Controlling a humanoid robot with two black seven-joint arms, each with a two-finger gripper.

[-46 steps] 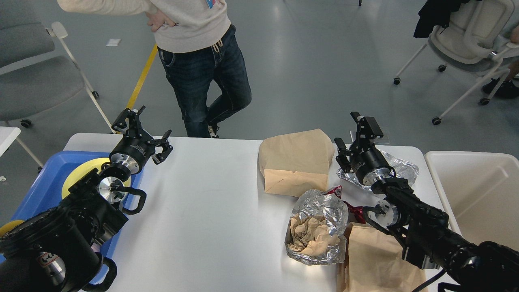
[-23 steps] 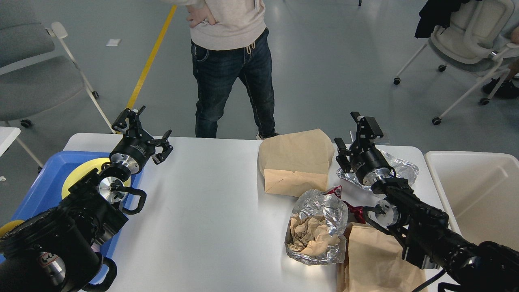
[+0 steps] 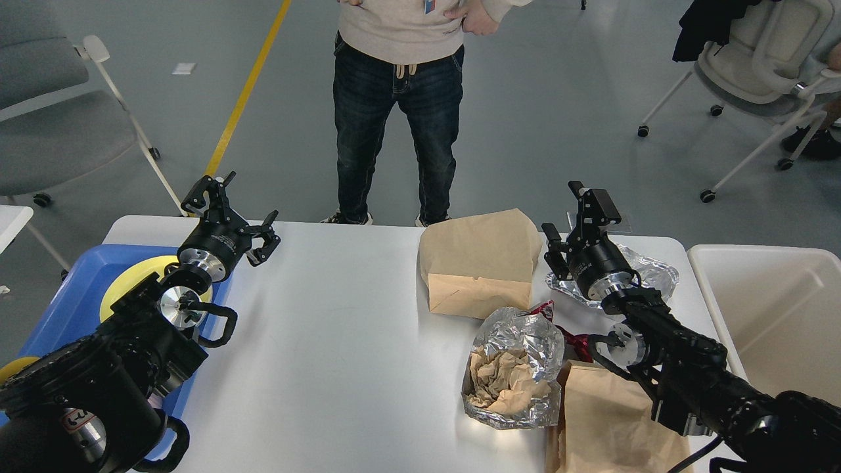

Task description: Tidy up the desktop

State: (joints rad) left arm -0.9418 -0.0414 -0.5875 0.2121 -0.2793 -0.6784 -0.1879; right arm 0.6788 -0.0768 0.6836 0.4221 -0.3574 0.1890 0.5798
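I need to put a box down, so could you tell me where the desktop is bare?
The desktop is bare between the blue tray and the folded paper bag. The right side is crowded: foil bag, foil sheet, second paper bag.

Two paper bags, two foil wraps, one red wrapper, one tray, one bin, two yellow round things.
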